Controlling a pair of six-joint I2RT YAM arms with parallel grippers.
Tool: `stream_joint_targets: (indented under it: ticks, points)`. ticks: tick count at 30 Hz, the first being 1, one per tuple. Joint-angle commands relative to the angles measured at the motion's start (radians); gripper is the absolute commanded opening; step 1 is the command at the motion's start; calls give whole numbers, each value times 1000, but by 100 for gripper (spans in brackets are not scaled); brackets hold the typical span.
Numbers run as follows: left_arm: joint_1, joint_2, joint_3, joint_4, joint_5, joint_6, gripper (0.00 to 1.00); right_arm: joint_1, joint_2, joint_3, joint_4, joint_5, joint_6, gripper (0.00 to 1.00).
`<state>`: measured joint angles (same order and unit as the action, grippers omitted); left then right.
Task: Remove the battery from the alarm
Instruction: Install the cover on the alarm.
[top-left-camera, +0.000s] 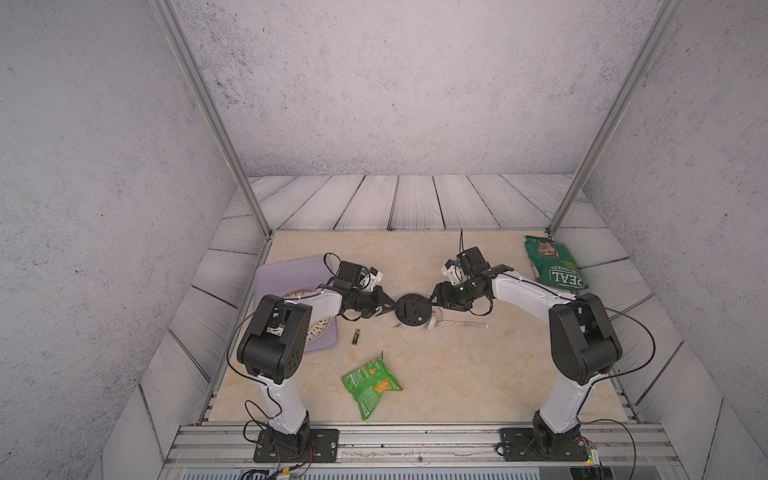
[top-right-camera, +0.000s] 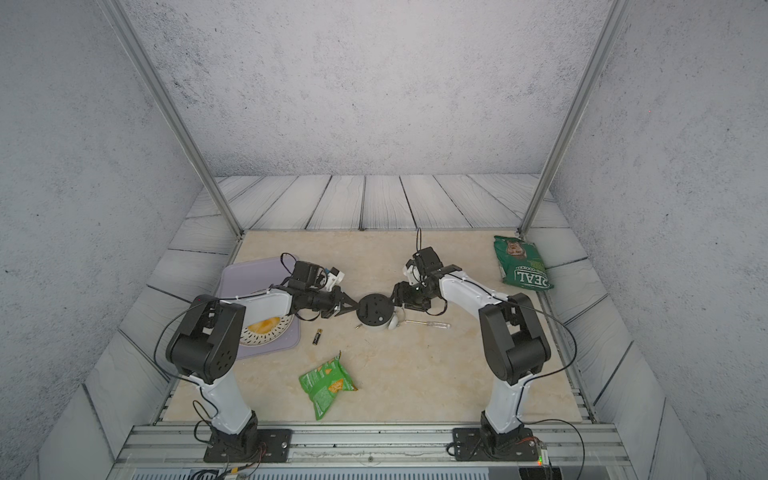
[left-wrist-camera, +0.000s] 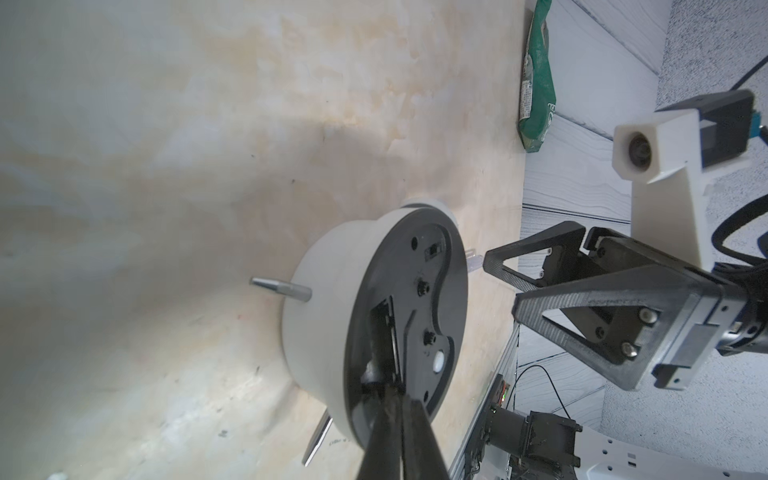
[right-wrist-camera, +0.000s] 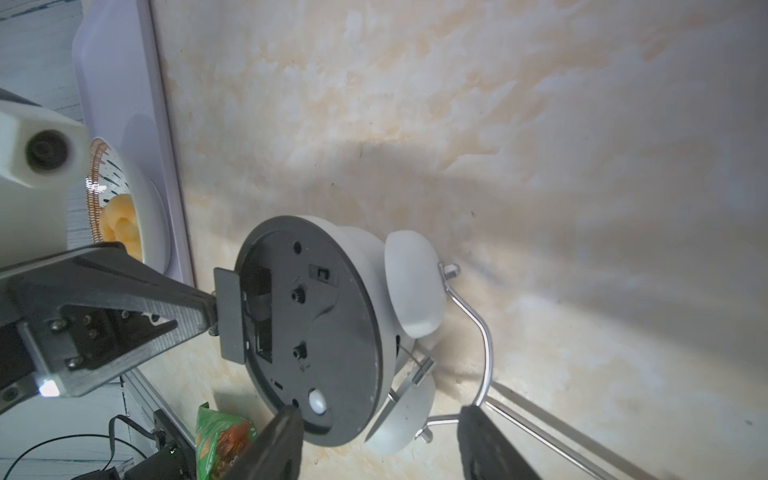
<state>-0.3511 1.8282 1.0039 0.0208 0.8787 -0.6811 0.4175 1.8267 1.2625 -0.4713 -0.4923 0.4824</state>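
Observation:
The alarm (top-left-camera: 412, 311) (top-right-camera: 374, 309) lies face down mid-table, its black back panel (right-wrist-camera: 324, 324) (left-wrist-camera: 436, 291) turned up. Its battery compartment (right-wrist-camera: 255, 316) stands open and dark inside, the small cover flap (right-wrist-camera: 228, 313) raised at the rim. My left gripper (top-left-camera: 394, 306) (top-right-camera: 356, 308) (left-wrist-camera: 390, 384) (right-wrist-camera: 212, 309) is shut, its tips against that flap. My right gripper (top-left-camera: 434, 297) (top-right-camera: 395, 297) (right-wrist-camera: 380, 411) (left-wrist-camera: 503, 282) is open at the opposite rim, its jaws either side of a bell and the wire handle. The battery (top-left-camera: 356, 336) (top-right-camera: 317, 336) lies loose on the table, near the tray.
A clear-handled screwdriver (top-left-camera: 465, 324) (top-right-camera: 428, 324) lies right of the alarm. A purple tray (top-left-camera: 291, 270) with a plate (top-right-camera: 266, 330) of food sits under the left arm. A green snack bag (top-left-camera: 372, 384) lies in front, and a green cookie bag (top-left-camera: 555, 264) lies at the back right.

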Motion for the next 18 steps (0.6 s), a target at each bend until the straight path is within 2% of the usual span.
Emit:
stream_joint_targets:
  ticks: [1,18]
  points:
    - [-8,24,29,20,-7,-5,0,-1,43,31,10,-35,26,62]
    - [-42,46,19,18,-68,-41,0,13,92,31,31,-61,84,56]
